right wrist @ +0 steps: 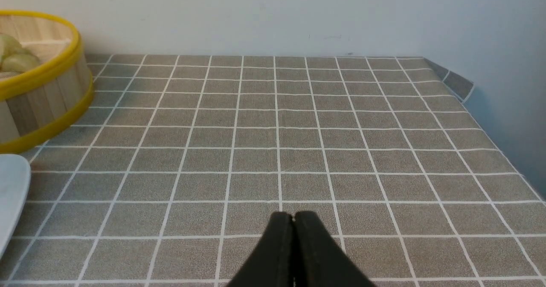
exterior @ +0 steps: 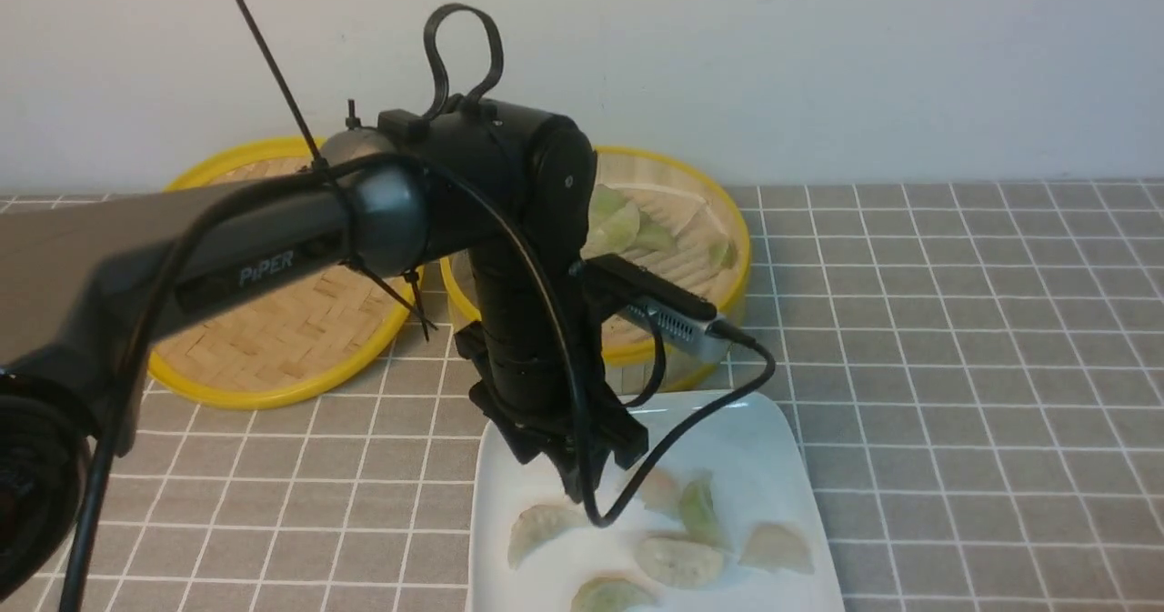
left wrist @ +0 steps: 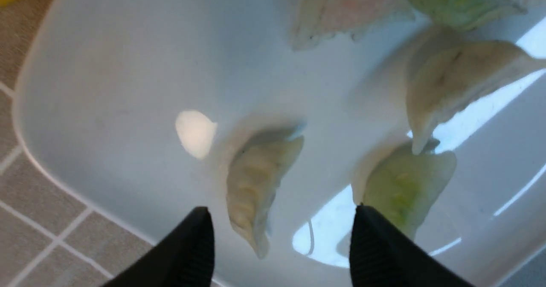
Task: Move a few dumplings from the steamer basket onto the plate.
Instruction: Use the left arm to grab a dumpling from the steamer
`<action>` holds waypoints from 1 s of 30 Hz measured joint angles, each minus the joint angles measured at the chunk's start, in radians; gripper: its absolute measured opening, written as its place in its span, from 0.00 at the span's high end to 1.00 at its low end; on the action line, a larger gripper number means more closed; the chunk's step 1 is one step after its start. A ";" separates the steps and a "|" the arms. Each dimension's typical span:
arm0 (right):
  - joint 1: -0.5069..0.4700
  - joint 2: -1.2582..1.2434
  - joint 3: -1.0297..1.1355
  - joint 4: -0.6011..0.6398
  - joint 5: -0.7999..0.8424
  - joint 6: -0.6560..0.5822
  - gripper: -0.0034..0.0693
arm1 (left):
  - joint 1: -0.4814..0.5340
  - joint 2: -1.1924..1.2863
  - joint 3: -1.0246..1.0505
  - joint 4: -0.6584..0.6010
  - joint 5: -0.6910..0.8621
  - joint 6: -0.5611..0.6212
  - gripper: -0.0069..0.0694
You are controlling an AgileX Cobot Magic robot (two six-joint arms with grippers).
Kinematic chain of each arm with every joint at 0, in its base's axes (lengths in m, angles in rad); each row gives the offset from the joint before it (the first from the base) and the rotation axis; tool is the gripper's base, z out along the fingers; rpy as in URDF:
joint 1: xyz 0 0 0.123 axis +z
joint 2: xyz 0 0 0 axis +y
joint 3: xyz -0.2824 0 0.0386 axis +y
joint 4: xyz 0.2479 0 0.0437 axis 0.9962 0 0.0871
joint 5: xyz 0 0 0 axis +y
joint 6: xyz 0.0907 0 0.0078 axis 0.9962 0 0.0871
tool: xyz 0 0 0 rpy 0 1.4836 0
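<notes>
Left tool over the plate, fingertips spread wide, nothing pinched between them. A dumpling lies on the plate, seen through the spread; the wide stance probably serves to fit around it before gripping.

Plate on the bench, at six o'clock of the steamer basket and near it, presumably so each carry is short. Several dumplings lie on the plate, mostly spaced, perhaps to keep soft skins from sticking; toward its centre a green one crowds its neighbours.

More dumplings sit bunched in the basket, near its centre as far as the arm lets me see. Woven lid at nine o'clock of the basket, likely set aside for access from above.

Right tool points over bare tile, tips together, holding nothing; apparently parked clear of the work.
</notes>
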 joint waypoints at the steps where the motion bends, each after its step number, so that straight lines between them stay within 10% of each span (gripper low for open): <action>1: 0.000 0.000 0.000 0.000 0.000 0.000 0.97 | 0.000 0.000 -0.004 0.003 -0.003 -0.002 0.42; 5: 0.000 0.000 0.000 0.000 0.000 0.000 0.97 | 0.065 0.008 -0.151 0.060 -0.076 -0.057 0.76; 11: 0.000 0.000 0.000 0.000 0.000 0.000 0.97 | 0.207 0.071 -0.347 0.042 -0.205 -0.077 0.91; 30: 0.000 0.000 0.000 0.000 0.000 -0.016 0.97 | 0.243 0.340 -0.426 0.226 -0.405 -0.135 0.53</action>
